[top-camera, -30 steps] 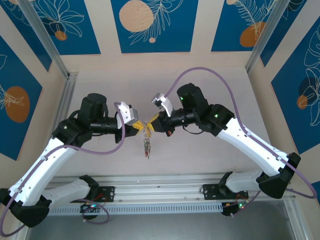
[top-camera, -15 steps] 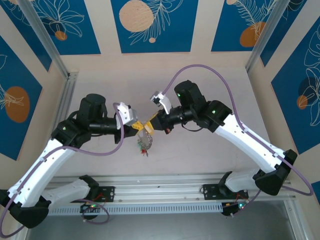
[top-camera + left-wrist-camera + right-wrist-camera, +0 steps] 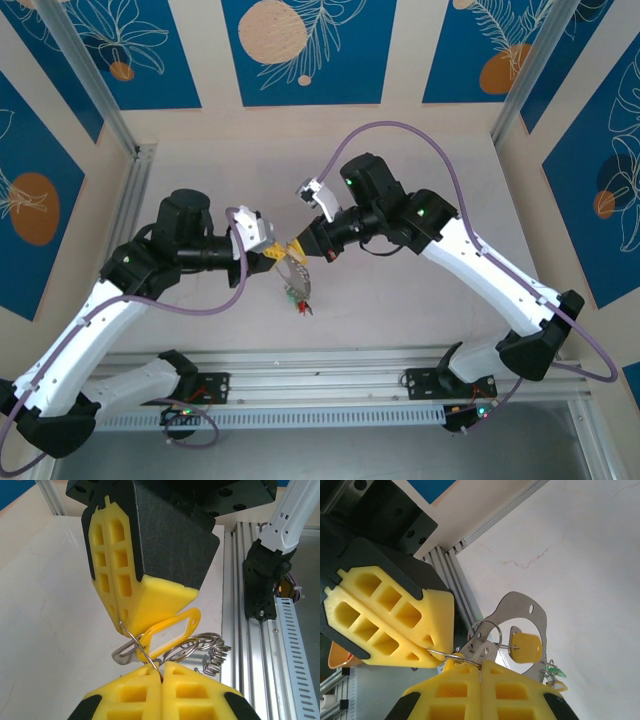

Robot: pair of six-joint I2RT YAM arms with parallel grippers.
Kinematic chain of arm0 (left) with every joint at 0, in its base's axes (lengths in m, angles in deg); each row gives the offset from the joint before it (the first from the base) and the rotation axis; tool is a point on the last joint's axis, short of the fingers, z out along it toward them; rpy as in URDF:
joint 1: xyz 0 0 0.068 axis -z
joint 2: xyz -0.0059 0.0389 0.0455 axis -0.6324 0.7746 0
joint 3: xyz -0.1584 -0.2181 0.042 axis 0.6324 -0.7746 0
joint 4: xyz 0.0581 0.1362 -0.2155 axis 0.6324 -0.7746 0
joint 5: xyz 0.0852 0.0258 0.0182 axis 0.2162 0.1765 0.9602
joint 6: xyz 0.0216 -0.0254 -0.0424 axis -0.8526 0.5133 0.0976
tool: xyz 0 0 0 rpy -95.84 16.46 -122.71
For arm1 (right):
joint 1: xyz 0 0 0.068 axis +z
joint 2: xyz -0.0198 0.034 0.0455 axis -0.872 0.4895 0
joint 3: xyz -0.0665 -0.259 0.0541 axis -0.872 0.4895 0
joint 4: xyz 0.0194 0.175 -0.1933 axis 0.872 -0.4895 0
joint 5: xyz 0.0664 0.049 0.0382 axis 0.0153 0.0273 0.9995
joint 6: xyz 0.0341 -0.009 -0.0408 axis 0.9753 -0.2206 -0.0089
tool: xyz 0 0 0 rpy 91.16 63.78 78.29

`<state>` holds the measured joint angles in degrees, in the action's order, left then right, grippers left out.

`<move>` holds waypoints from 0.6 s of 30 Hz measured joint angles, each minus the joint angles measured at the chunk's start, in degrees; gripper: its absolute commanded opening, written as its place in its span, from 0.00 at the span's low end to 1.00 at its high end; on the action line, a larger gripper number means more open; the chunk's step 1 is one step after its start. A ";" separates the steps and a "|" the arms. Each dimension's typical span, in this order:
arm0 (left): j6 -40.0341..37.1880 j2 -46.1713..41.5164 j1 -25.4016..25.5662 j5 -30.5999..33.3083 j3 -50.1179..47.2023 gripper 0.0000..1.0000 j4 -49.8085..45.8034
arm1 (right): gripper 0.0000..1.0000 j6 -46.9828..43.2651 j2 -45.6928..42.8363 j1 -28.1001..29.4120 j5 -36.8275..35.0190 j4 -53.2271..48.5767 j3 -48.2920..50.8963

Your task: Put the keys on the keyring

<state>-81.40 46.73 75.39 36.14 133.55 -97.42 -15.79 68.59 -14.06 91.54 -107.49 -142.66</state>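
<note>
Left claw (image 3: 161, 671) and right claw (image 3: 480, 672) meet tip to tip in mid-air, both pinched tight on the thin wire of the keyring (image 3: 296, 272). Bunch hangs just below the tips: yellow tag (image 3: 172, 632), grey metal plate (image 3: 527, 615), green tags (image 3: 553, 670), small coil rings. Can't pick out the small keys in the cluster. Pale tabletop (image 3: 400, 300) underneath, aluminium rail (image 3: 330, 365) at near edge, blue patterned wall panels (image 3: 300, 50) behind.
</note>
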 measured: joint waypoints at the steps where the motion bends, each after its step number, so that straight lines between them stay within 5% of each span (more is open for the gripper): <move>1: -0.17 -0.02 0.15 0.28 0.00 0.00 0.00 | 0.00 0.07 0.20 0.02 -0.09 -0.48 -0.46; 18: -3.43 -0.39 4.81 10.95 -0.61 0.00 0.52 | 0.00 2.75 4.61 1.16 -4.00 -8.26 -7.43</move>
<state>-84.83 46.34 80.20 47.09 132.94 -96.89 -13.04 73.20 -12.90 87.54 -115.75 -150.09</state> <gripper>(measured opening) 0.053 0.047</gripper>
